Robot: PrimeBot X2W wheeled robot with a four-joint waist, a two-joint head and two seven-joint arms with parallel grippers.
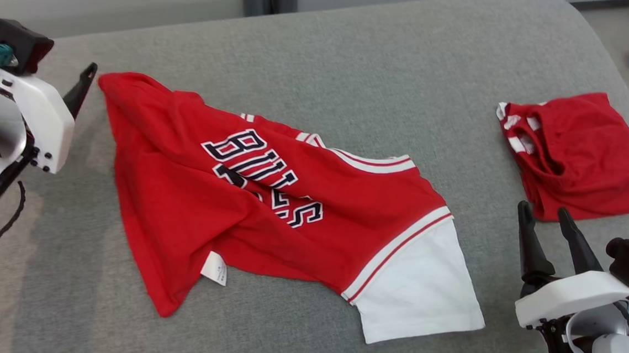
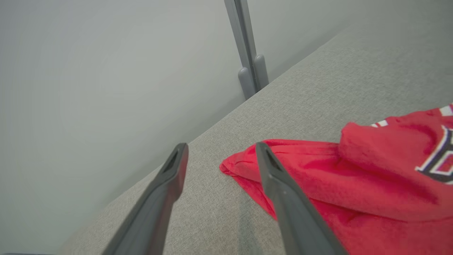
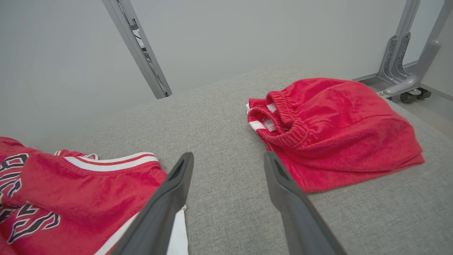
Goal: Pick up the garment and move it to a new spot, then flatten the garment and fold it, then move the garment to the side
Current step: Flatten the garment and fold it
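Left gripper (image 2: 221,148) and right gripper (image 1: 543,212) stood spread, holding nothing. Red Bulls jersey (image 1: 247,194) lay rumpled; flattening likely needed opposite corners pinched, drawn outward evenly.

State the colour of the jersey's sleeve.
The sleeve is white, with red-and-white trim; head view shows it best.

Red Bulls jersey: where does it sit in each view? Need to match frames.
Head view: jersey centre-left, spread on the grey cushion.
Left wrist view: jersey lower right, corner nearest the fingers.
Right wrist view: jersey lower left.
Shared landmark: its dark chest lettering.
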